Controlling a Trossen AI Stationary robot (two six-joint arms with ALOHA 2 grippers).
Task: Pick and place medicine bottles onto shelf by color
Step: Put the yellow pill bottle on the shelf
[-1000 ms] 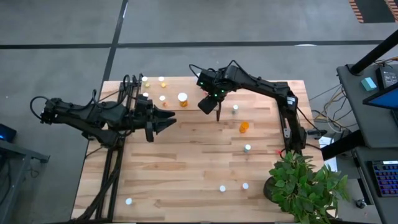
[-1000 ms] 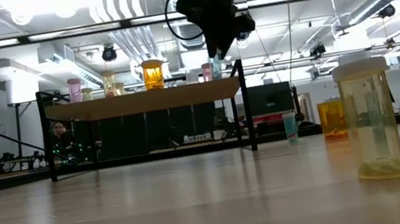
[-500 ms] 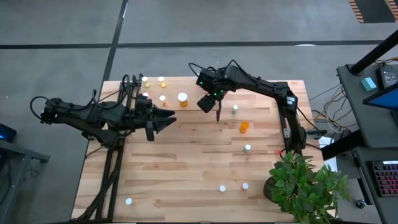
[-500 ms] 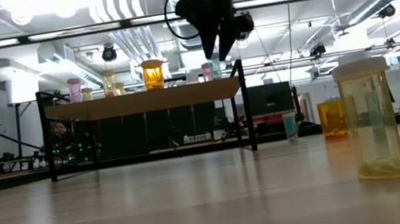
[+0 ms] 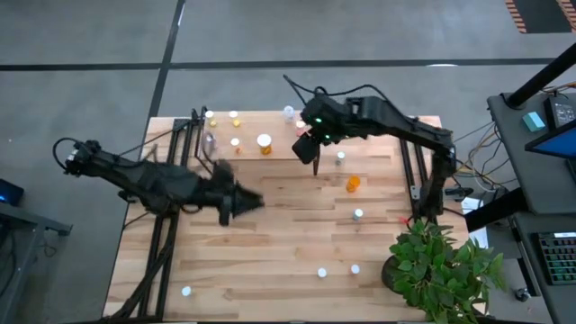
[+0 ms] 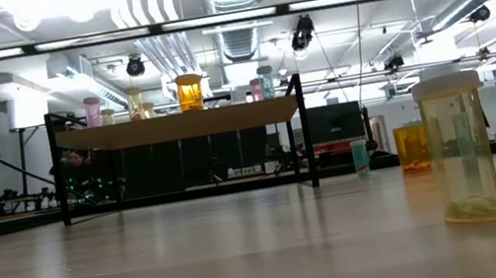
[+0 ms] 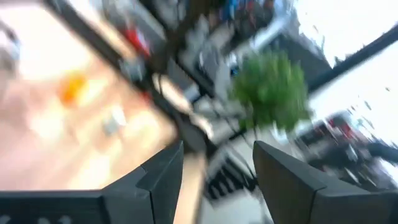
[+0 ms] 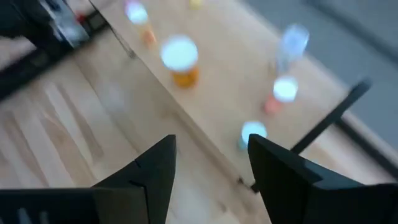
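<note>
Right pincer: hung above the bench just off the shelf's near edge, its two fingers apart with nothing between them.
Left pincer: reached over the middle of the bench, well clear of every bottle, fingers apart and empty.
Shelf: stood at the far side of the bench on thin black legs; in the low view its board ran level with a row of bottles on top.
Bottles on the shelf: a wide orange one with a white cap, some small yellowish ones toward the left arm's side, and a pink one and a bluish one near the end by the right pincer.
Bottles on the bench: an orange one standing near the right arm, a white-capped one just beside the right pincer, another further forward, two near the potted plant, and one alone at the front left.
Nearest bottle in the low view: a tall clear yellowish one, upright.
Bench: light planked wood.
</note>
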